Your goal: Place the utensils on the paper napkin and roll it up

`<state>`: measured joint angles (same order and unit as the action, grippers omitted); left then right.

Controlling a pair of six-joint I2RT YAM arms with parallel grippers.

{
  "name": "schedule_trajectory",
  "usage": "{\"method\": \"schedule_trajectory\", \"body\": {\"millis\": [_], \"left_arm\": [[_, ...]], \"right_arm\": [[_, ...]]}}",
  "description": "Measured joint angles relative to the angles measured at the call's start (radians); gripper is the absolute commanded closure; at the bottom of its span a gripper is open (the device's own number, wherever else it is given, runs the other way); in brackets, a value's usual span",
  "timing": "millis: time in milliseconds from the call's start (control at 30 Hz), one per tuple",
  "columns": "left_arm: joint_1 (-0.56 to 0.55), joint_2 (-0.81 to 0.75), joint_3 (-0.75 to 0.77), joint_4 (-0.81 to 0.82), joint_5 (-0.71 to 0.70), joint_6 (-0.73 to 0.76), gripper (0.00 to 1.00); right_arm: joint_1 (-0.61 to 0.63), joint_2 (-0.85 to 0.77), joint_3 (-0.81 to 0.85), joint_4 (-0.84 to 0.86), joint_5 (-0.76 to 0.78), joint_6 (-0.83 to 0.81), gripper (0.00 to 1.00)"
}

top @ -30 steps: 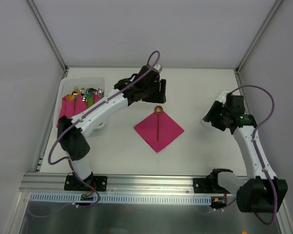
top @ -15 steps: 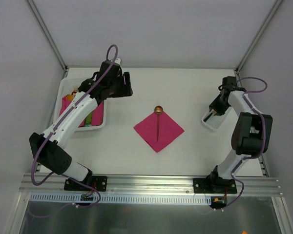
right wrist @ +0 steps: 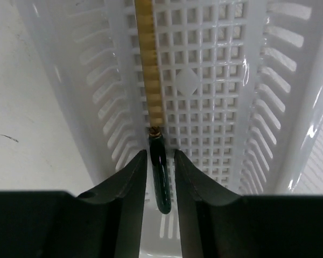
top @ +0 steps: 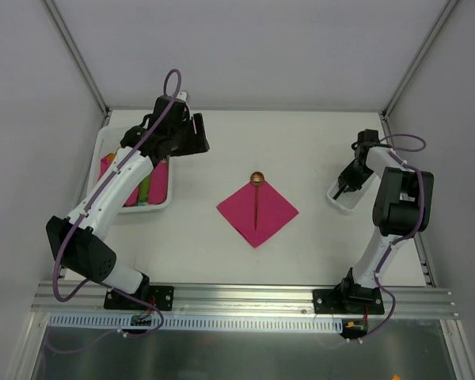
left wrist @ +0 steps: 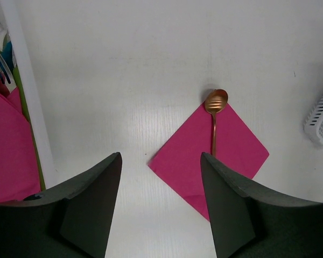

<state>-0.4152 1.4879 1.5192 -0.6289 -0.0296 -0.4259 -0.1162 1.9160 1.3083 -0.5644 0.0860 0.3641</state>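
Presently another utensil is being fetched: the right gripper point(right wrist: 161, 157) is set inside the white basket point(right wrist: 220, 97), its jaws narrowed either side of the dark near end of a slim gold piece point(right wrist: 145, 80), though a true pinch cannot be confirmed. The left gripper point(left wrist: 160, 157) is held partly open and empty, the paper napkin point(left wrist: 234, 153) and spoon point(left wrist: 213, 129) lying ahead of it. A firm pinch and clean lift are called for; the piece's far end is cut off.
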Motion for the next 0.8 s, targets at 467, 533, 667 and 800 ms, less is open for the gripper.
{"method": "schedule_trajectory", "body": {"millis": [467,533,667,800], "left_arm": [[0.018,0.0,0.012,0.0,0.033,0.001,0.31],[0.018,0.0,0.012,0.0,0.043,0.011,0.24],[0.018,0.0,0.012,0.0,0.058,0.05,0.01],[0.023,0.0,0.012,-0.001,0.105,0.122,0.01]], "right_arm": [[-0.021,0.01,0.026,-0.018,-0.05,-0.163,1.0],[-0.023,0.007,0.051,-0.064,-0.05,-0.211,1.0],[-0.019,-0.058,0.074,-0.133,-0.055,-0.296,1.0],[0.039,-0.212,0.074,-0.184,-0.107,-0.353,1.0]]}}
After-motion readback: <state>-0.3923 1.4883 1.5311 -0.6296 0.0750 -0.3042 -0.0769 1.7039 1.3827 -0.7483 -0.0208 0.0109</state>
